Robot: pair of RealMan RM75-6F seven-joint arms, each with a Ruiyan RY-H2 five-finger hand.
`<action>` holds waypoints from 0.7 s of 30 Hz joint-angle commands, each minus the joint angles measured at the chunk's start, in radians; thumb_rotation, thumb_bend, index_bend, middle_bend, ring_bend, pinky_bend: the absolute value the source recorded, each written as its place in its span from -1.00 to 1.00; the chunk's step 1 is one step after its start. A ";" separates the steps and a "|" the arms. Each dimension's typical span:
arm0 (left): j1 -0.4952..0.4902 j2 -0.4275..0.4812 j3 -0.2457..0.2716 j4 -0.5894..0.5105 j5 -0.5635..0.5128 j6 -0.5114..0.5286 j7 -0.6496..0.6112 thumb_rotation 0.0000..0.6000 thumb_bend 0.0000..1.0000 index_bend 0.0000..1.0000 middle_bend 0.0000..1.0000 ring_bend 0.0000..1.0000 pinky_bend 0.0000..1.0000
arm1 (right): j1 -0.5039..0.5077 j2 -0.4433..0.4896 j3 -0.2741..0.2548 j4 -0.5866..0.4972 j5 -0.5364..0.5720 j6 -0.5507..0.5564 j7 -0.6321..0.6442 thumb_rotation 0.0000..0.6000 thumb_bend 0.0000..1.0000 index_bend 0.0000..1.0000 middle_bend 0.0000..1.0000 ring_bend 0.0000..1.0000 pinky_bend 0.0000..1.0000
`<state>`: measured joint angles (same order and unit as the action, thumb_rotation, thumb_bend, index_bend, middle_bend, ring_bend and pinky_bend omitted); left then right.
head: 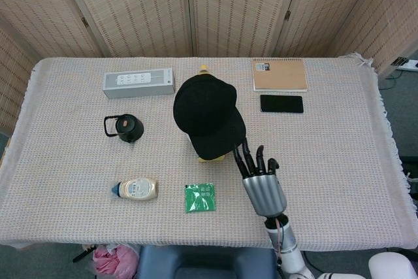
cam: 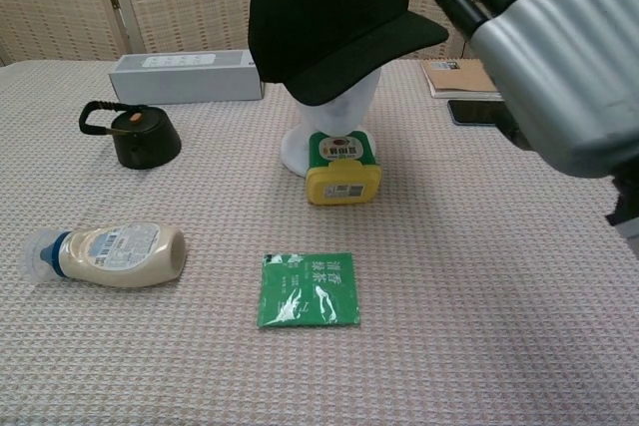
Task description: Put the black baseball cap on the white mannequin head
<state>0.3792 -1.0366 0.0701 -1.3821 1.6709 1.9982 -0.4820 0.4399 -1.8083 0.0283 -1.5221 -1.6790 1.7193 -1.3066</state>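
Observation:
The black baseball cap (head: 207, 114) (cam: 334, 19) sits on the white mannequin head (cam: 327, 132), brim pointing toward the table's front. In the head view the cap hides the head from above. My right hand (head: 260, 179) (cam: 552, 52) hangs just right of the brim, apart from it, fingers spread and holding nothing. My left hand shows in neither view.
A yellow jar (cam: 341, 167) stands against the mannequin's base. A green packet (head: 200, 197) lies in front, a mayonnaise bottle (head: 136, 189) and black kettle (head: 125, 127) to the left. At the back are a grey box (head: 138, 82), a notebook (head: 279, 74) and a phone (head: 281, 103).

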 commanded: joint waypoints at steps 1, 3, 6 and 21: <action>-0.008 -0.008 0.000 -0.018 0.010 -0.011 0.045 1.00 -0.83 -0.60 -0.90 -0.92 -0.73 | -0.135 0.257 -0.099 -0.176 0.089 0.038 0.400 1.00 -0.63 -1.00 -0.83 -0.47 0.12; -0.016 -0.012 0.000 -0.037 0.016 -0.023 0.080 1.00 -0.83 -0.60 -0.90 -0.92 -0.73 | -0.170 0.347 -0.112 -0.146 0.134 0.032 0.586 1.00 -0.60 -1.00 -0.83 -0.49 0.04; -0.020 -0.023 0.001 -0.062 0.025 -0.032 0.141 1.00 -0.83 -0.60 -0.90 -0.92 -0.73 | -0.225 0.429 -0.137 -0.064 0.139 0.053 0.819 1.00 -0.61 -1.00 -0.85 -0.57 -0.13; -0.031 -0.063 0.014 -0.087 0.088 -0.037 0.311 1.00 -0.83 -0.60 -0.90 -0.92 -0.73 | -0.438 0.632 -0.265 0.027 0.101 0.066 1.181 1.00 -0.73 -1.00 -1.00 -0.92 -1.00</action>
